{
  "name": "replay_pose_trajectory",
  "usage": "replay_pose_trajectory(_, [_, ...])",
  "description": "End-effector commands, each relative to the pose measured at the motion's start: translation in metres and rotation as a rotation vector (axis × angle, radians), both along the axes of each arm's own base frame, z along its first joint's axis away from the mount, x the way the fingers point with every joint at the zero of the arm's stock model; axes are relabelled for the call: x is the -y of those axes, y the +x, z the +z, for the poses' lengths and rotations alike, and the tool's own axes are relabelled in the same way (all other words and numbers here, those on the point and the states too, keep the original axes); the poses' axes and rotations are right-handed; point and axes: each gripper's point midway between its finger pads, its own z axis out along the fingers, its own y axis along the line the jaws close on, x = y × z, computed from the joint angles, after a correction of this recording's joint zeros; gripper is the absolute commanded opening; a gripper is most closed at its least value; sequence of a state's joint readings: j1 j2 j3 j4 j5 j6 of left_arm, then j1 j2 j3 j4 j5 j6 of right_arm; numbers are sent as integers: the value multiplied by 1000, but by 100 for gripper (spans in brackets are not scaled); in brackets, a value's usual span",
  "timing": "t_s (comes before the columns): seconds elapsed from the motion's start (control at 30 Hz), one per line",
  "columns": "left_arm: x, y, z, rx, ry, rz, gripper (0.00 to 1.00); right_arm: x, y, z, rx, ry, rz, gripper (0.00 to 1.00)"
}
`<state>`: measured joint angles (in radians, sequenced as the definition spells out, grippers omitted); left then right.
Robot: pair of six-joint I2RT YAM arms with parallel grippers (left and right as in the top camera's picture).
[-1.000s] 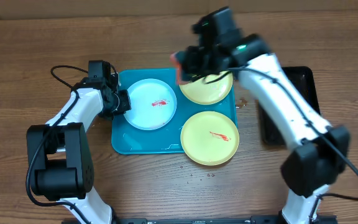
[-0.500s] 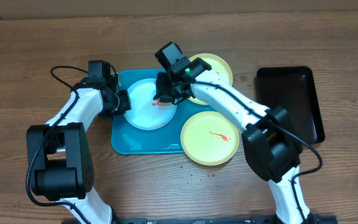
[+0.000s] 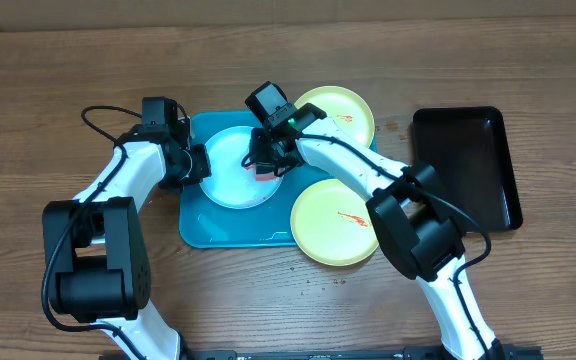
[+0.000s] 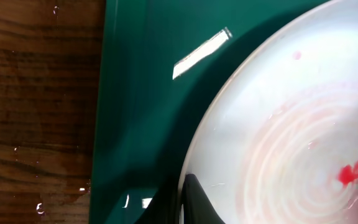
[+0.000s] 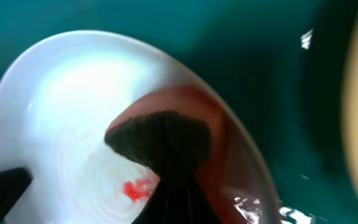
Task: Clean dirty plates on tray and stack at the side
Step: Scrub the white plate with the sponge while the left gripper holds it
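The light blue plate point(image 3: 230, 175) lies at the left of the turquoise tray point(image 3: 223, 228). My left gripper point(image 3: 194, 165) is shut on its left rim; in the left wrist view a dark finger point(image 4: 190, 200) lies on the plate point(image 4: 291, 112), which has a red smear point(image 4: 353, 174). My right gripper point(image 3: 268, 158) is shut on a red, dark-faced sponge point(image 5: 160, 134) and presses it on the plate point(image 5: 67, 93) beside a red smear point(image 5: 138, 188). One yellow-green plate point(image 3: 340, 110) sits at the tray's far right, another point(image 3: 336, 222) at its near right; both have red smears.
A glossy black tray point(image 3: 468, 165) lies on the wooden table to the right of the plates. Small water drops dot the table near the tray's front edge point(image 3: 323, 283). A black cable loops off the left arm point(image 3: 98, 118).
My right arm has swung left from above the far yellow-green plate and brought the sponge down onto the light blue plate. The left arm has not moved.
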<state>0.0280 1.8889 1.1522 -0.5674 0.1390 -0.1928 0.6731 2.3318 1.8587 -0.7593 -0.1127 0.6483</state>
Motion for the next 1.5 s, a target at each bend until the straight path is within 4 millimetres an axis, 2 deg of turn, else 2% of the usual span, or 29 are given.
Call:
replay_pose_trajectory(0.0, [-2, -9, -13, -41, 1, 23, 4, -30, -20, -19, -100, 139, 154, 4])
replay_pose_trajectory(0.2, [-2, -9, -13, -41, 1, 23, 4, -50, -37, -6, -150, 267, 259, 4])
replay_pose_trajectory(0.27, [-2, -9, -13, -41, 1, 23, 4, -51, -43, -5, -174, 279, 278, 4])
replay_pose_trajectory(0.4, [-3, -9, -13, -41, 1, 23, 4, -41, -57, -10, -226, 243, 314, 4])
replay_pose_trajectory(0.5, [-3, -9, -13, -40, 2, 23, 4, -23, -61, -18, -239, 145, 314, 4])
replay_pose_trajectory(0.67, [-3, -8, -13, -38, 2, 23, 4, 16, -40, -17, -159, -107, 259, 4])
replay_pose_trajectory(0.77, [-3, -8, -13, -38, 2, 23, 4, 33, -18, -10, -66, -229, 200, 4])
replay_pose_trajectory(0.8, [-3, -8, -13, -38, 2, 23, 4, 41, -4, -8, -1, -288, 149, 4])
replay_pose_trajectory(0.83, [-3, -8, -13, -38, 2, 23, 4, 42, 3, -7, 31, -302, 137, 4])
replay_pose_trajectory(0.97, [-3, -8, -13, -38, 2, 23, 4, 31, 20, -12, 103, -270, 122, 4])
replay_pose_trajectory(1.07, [-3, -8, -13, -38, 2, 23, 4, 14, 21, -21, 94, -193, 144, 4])
replay_pose_trajectory(1.17, [-3, -8, -13, -38, 2, 23, 4, -12, 6, -29, 32, -73, 202, 4])
replay_pose_trajectory(1.3, [-3, -8, -13, -37, 2, 23, 4, -52, -22, -17, -30, 109, 344, 4])
replay_pose_trajectory(1.47, [-3, -8, -13, -37, 2, 23, 4, -78, -58, -4, -116, 242, 471, 4])
